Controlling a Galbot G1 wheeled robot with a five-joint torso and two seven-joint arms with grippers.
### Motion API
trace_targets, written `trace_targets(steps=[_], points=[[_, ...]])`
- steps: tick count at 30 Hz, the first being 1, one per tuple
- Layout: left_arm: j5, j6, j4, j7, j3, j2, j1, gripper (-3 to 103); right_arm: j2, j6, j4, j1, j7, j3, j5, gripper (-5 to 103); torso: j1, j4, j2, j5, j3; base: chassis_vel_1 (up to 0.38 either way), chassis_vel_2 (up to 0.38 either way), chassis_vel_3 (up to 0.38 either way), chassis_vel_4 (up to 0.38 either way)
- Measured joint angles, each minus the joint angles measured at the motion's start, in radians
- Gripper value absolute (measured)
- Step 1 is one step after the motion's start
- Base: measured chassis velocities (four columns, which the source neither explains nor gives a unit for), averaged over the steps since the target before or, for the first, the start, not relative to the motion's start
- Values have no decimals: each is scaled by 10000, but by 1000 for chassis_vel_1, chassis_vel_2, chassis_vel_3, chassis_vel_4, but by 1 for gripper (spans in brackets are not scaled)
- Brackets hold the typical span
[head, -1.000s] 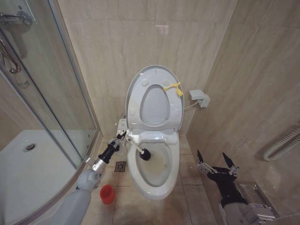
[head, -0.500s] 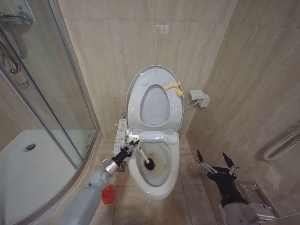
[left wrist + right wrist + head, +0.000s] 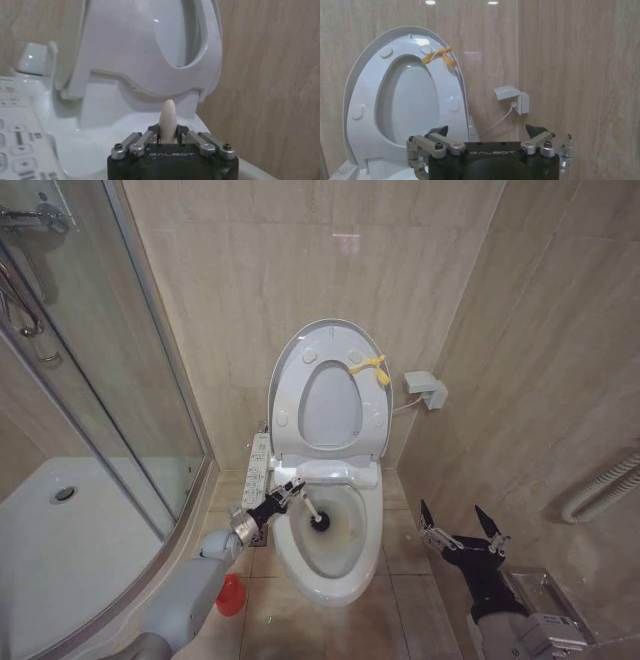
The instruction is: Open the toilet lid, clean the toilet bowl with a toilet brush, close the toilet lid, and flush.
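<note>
Nearest, low on the robot's right: right gripper (image 3: 462,527) parked over the floor tiles beside the toilet, jaws spread wide with nothing between them, plainly idle. Over on the robot's left, red holder cup (image 3: 229,594) standing bare on the floor beside the shower tray (image 3: 60,550). Just beyond it, left gripper (image 3: 287,492) reaching in over the back-left rim of the toilet bowl (image 3: 330,585), jaws clamped on the toilet brush (image 3: 312,513) high on its slim white handle; in the left wrist view the cream tip (image 3: 167,116) pokes up between the closed fingers (image 3: 137,142). Dark bristle head down inside the bowl, against the yellowish-stained upper wall, handle slanting back to the jaws. Handling, as a judgement: brush looks light and stiff in the stick, springy only at the bristles, smooth plastic likely slick when wet, so a firm pinch near the top end as here gives reach but lets the head lever against the grip. Bowl itself hard glazed ceramic, no give, so scrubbing pressure best kept modest. Button panel (image 3: 259,460) just beside the left arm, worth steering clear of. Farthest back, toilet lid (image 3: 290,350) and seat ring standing upright against the wall, yellow loop tag (image 3: 372,366) at the top edge, the obvious place to hook for closing: lid likely light, glossy and slippery
</note>
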Motion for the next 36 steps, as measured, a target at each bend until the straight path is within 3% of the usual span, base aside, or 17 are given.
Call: trace_targets(steps=[3, 12, 23, 26, 32, 36], points=[[-138, 24, -68, -12, 174, -38, 15, 22, 0, 0, 0, 0, 0, -1, 0, 100, 0, -1, 0, 2, 0, 0, 0, 0, 0], [-2047, 714, -804, -444, 414, -264, 53, 22, 0, 0, 0, 0, 0, -1, 0, 100, 0, -5, 0, 1, 0, 0, 0, 0, 0], [-2599, 509, -250, -563, 397, -1190, -373, 22, 0, 0, 0, 0, 0, -1, 0, 100, 0, -3, 0, 2, 0, 0, 0, 0, 0], [-2574, 434, -57, -550, 401, -1444, -431, 22, 1, 0, 0, 0, 0, -1, 0, 100, 0, -5, 0, 2, 0, 0, 0, 0, 0], [-1394, -123, 687, -259, 287, -1583, -404, 22, 0, 0, 0, 0, 0, 0, 0, 100, -2, 1, 1, 1, -3, 0, 0, 0, 0], [-1189, -453, 795, -449, 160, -1660, -505, 22, 0, 0, 0, 0, 0, 0, 0, 100, -1, 1, 1, 1, 0, 0, 0, 0, 0]])
